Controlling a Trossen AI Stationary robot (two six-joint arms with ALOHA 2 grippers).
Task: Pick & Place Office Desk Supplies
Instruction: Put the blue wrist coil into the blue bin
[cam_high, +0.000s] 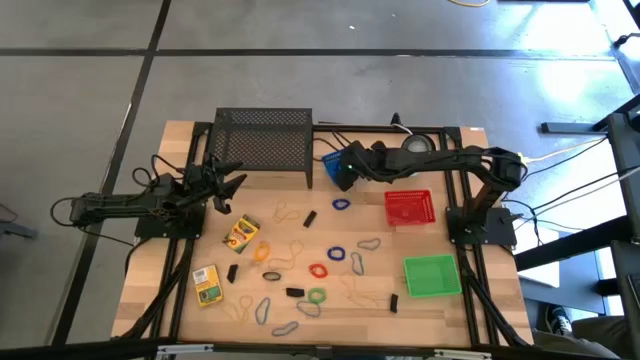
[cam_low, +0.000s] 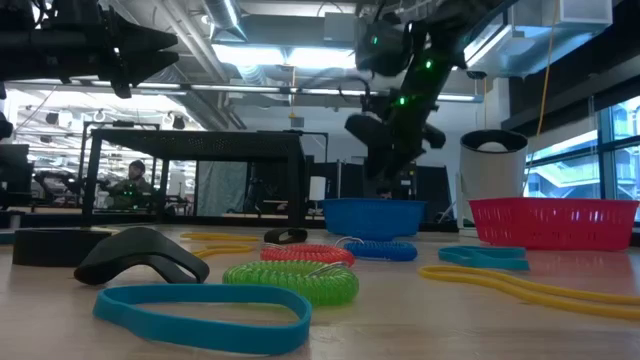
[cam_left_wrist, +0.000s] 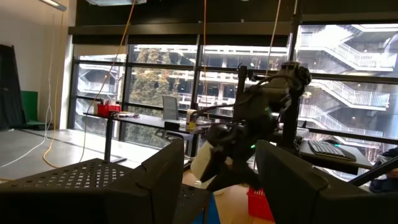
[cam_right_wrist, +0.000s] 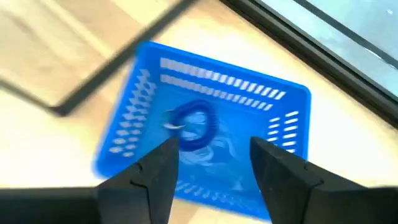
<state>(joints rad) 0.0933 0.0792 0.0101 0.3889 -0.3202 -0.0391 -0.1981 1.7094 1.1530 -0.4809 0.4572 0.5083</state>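
Nearest the low camera lies a blue rubber-band loop (cam_low: 200, 315), awaiting sorting. Above the blue plastic basket (cam_right_wrist: 205, 124) the right gripper (cam_right_wrist: 214, 165) hangs spread and empty, a blue coiled band (cam_right_wrist: 193, 123) inside: release step, apparently. Next: fetch another loop. The left gripper (cam_left_wrist: 221, 180) waits open beside the black mesh rack (cam_high: 262, 140).

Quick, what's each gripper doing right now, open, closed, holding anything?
Left gripper: open, empty.
Right gripper: open above the blue basket, holding nothing.
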